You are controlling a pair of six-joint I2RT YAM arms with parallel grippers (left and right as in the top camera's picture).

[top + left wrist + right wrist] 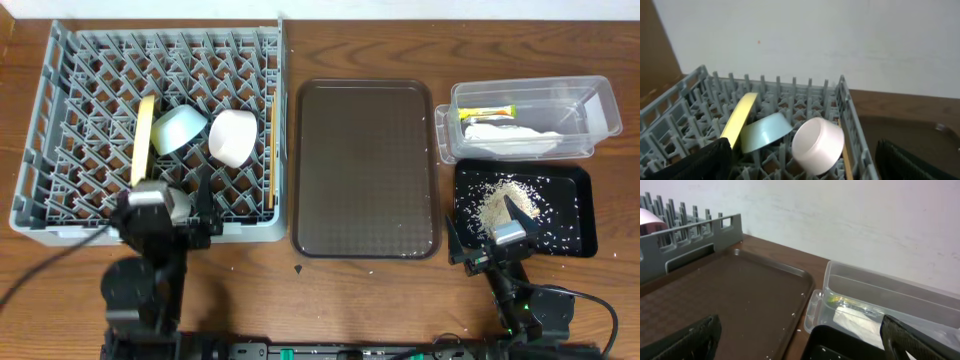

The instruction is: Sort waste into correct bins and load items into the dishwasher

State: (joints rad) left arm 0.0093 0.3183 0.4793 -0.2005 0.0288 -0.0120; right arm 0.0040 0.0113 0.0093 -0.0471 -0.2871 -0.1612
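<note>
The grey dish rack (60, 120) holds the pale yellow plate (143, 140) on edge, the light blue bowl (178, 129), the white bowl (233, 137) and the chopsticks (270, 150) along its right side. The same plate (738, 120), blue bowl (764, 131) and white bowl (817, 144) show in the left wrist view. The clear tub (590, 105) holds the snack wrapper (487, 112) and the white tissue (508, 138). The black tray (578, 200) holds rice scraps (505, 203). My left gripper (160, 205) is open and empty at the rack's front edge. My right gripper (497, 238) is open and empty at the black tray's front left. The small cup is partly visible beside my left gripper.
The dark brown serving tray (365, 165) lies between the rack and the bins, with a few rice grains on it. A few dark crumbs lie on the wooden table (300, 268) in front of it.
</note>
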